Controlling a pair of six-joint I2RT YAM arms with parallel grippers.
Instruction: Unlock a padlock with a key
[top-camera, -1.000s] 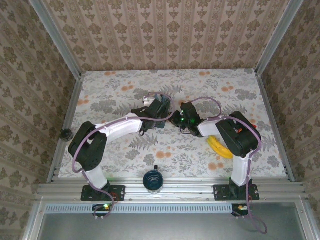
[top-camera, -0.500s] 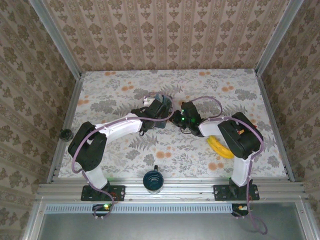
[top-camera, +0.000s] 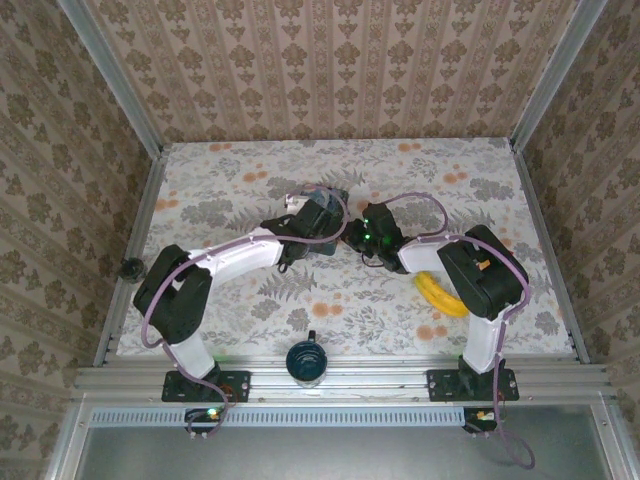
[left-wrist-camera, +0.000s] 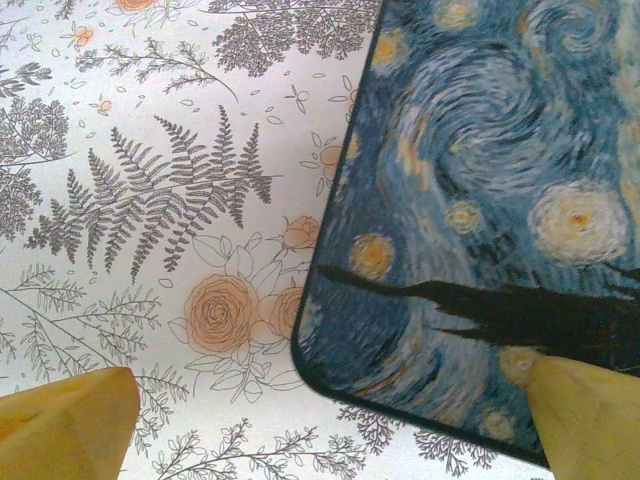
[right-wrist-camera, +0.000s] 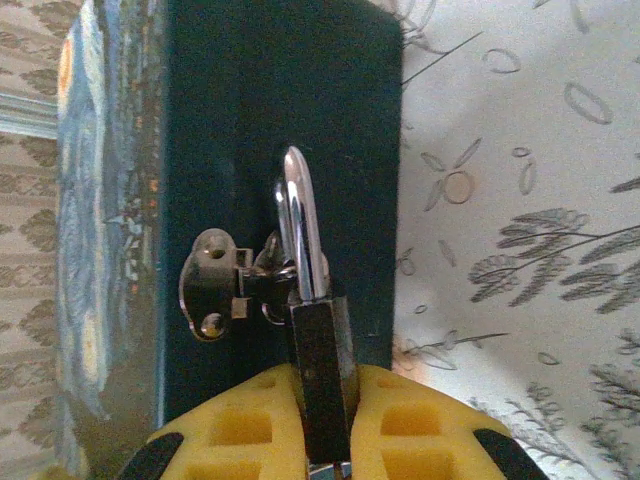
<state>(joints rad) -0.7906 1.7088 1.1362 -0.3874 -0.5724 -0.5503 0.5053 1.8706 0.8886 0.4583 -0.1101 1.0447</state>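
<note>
The padlock is hooked on a hasp on the dark side of the box, its bright shackle looped through the hasp's staple and its black body pointing toward the camera. We see that body wedged between the two yellow pads of the right claw, which is clenched on it. A glint of pale metal shows at the very bottom edge, too cropped for us to name. The box's printed face, blue swirls and yellow stars, turns left in this wrist view, and the flowered bench lies to the right.

From above, we find the box at mid-bench with the two claws meeting at it: left claw from the left, right claw from the right. In its own wrist view the left claw is spread wide, one finger above the bench and the other above the box near its corner. We cannot tell whether it touches. A banana lies beside the right arm, and a mug stands at the near edge between the arm bases.
</note>
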